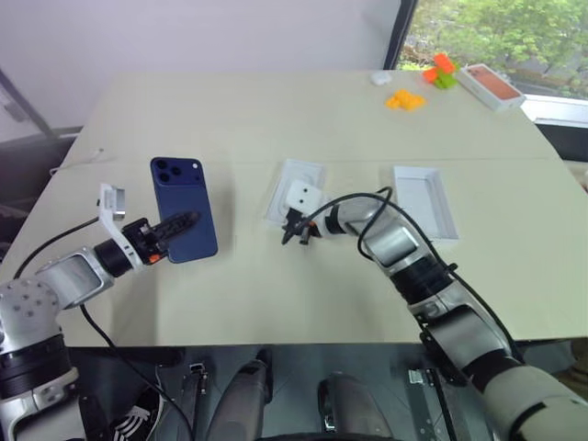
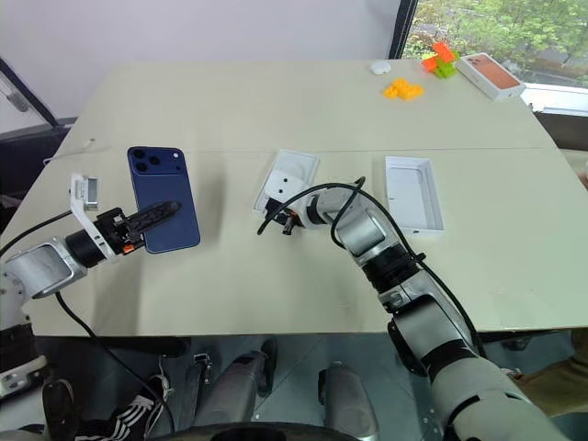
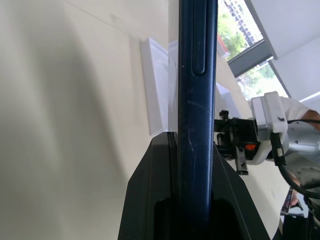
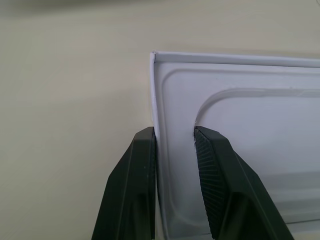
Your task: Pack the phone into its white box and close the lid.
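Beige tabletop (image 1: pixel 276 294) from the head views: the left gripper (image 1: pixel 179 225) clamps the glossy navy-blue slim phone (image 1: pixel 184 197) upright above it, and the plain white cardboard lid (image 1: pixel 424 200) lies open-side up beyond the right arm. Left wrist view confirms the phone pinched edge-on, presumably ready for loading. Right wrist view: the right gripper (image 4: pixel 175 165) straddles the shallow white box (image 4: pixel 240 150) wall, one finger (image 4: pixel 137 175) outside, one on the insert tray, closing to steady it.

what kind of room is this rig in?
Probably an office or lab test room: one plain beige table, a window with trees outside, and loose props such as orange blocks at the far edge.
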You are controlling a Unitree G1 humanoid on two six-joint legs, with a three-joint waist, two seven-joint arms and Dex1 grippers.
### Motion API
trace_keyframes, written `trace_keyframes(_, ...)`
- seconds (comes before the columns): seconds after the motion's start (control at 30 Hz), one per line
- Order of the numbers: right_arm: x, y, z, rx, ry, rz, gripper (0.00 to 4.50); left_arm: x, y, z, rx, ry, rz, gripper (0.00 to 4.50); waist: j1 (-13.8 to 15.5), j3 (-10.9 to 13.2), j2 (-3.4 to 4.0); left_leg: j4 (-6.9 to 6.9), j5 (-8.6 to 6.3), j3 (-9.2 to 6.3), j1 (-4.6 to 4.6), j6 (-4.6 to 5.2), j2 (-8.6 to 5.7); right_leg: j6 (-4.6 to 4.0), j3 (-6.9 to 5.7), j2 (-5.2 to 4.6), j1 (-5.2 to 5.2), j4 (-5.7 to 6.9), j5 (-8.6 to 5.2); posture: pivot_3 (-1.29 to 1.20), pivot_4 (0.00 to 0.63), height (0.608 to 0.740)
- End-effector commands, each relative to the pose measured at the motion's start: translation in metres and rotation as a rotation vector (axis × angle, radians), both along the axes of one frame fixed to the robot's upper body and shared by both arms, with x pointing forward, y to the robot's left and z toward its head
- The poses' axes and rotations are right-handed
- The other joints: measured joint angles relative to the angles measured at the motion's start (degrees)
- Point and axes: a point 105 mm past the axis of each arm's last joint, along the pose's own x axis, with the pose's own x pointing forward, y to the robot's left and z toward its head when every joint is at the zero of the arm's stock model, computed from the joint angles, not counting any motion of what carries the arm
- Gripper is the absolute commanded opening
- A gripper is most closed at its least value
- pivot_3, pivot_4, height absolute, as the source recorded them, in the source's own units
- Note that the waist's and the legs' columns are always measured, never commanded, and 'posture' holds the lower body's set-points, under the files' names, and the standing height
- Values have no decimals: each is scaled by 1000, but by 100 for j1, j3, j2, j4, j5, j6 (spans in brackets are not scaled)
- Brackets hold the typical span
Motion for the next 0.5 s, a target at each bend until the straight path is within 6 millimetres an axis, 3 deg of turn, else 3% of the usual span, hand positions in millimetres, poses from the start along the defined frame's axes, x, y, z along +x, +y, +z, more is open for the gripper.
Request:
trace_keyframes(0.03, -18, -11, 23, 60, -25, 114, 1133, -7, -5, 17, -9, -70, -42, 0, 11, 0, 0, 5, 0, -1, -4, 1, 0, 0, -1, 0, 0, -1, 0, 0, 150, 740)
trace_keyframes(0.23, -66, -43, 21, 22, -17, 275, 1133, -10, -4, 19, -9, -78, -56, 0, -17, 2, 1, 45, -21, 0, -12, 26, 1, 2, 0, -1, 10, -1, -2, 0, 150, 740)
trace_keyframes(0.33, -69, -61, 14, -18, -17, 242, 1133, -9, -7, 17, -10, -74, -67, 0, -22, 3, 1, 55, -28, 1, -10, 20, 3, 0, 1, -1, 13, 0, -1, 0, 150, 740)
trace_keyframes(0.5, -82, -65, 8, -17, 1, 243, 1133, -5, -11, 16, -13, -58, -81, 0, 6, 2, 1, 64, -31, 1, -13, 19, 3, -4, 3, -4, 15, 0, -2, 0, 150, 740)
